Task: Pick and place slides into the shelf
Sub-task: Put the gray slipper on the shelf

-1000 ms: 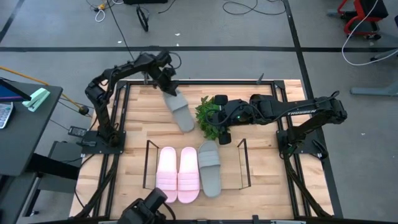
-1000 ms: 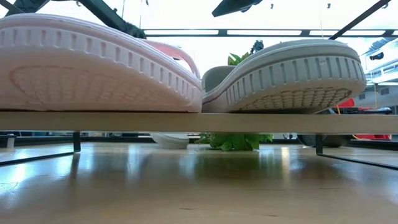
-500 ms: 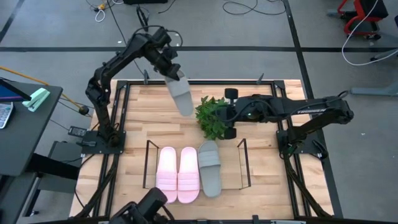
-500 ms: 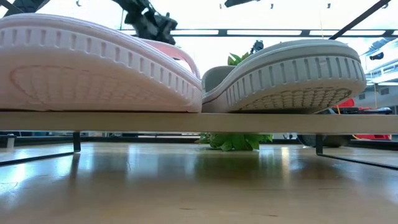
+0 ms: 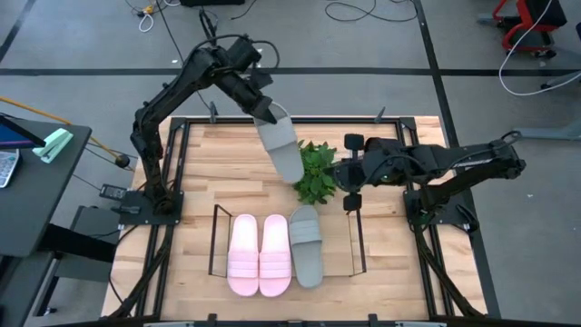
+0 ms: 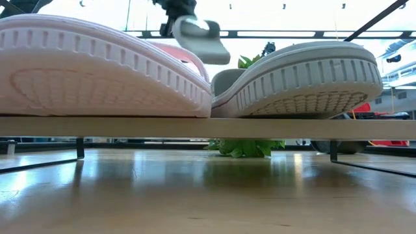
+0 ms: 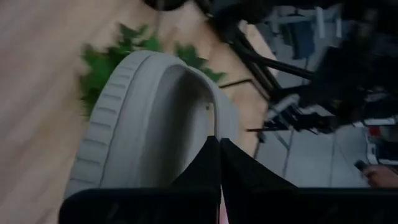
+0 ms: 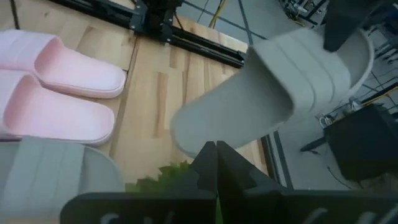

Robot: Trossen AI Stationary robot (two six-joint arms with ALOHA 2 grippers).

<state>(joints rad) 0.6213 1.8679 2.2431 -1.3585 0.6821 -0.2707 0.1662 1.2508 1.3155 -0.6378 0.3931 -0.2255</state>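
Note:
My left gripper (image 5: 266,113) is shut on a grey slide (image 5: 283,153) and carries it in the air beside the green plant (image 5: 313,174). In the low view the same slide (image 6: 203,39) hangs high under that gripper (image 6: 175,10). The other grey slide (image 5: 306,245) and the pale pink pair (image 5: 260,254) lie side by side on the shelf (image 5: 215,238), soles down. My right gripper (image 5: 339,173) is shut, slanting down, on the plant's right side, and points at the plant. My left gripper holds the grey slide at the end nearest its wide strap (image 8: 348,53), coming from above and slanting down. In its own wrist view the shut fingers (image 7: 208,163) hide the exact place of contact. The slide is lifted clear and slants down, its free end (image 8: 186,130) lowest.
The leafy plant stands mid-table, just far of the shelf. The shelf has a free slot (image 5: 336,250) to the right of the grey slide. A black frame (image 5: 182,182) edges the wooden table (image 5: 209,173). Cables and equipment lie on the floor beyond.
My left gripper has risen and swung toward the table's right, taking the grey slide up from the far middle of the table; the slide now hangs clear beside the plant. My right gripper has drawn back from over the plant toward the right edge.

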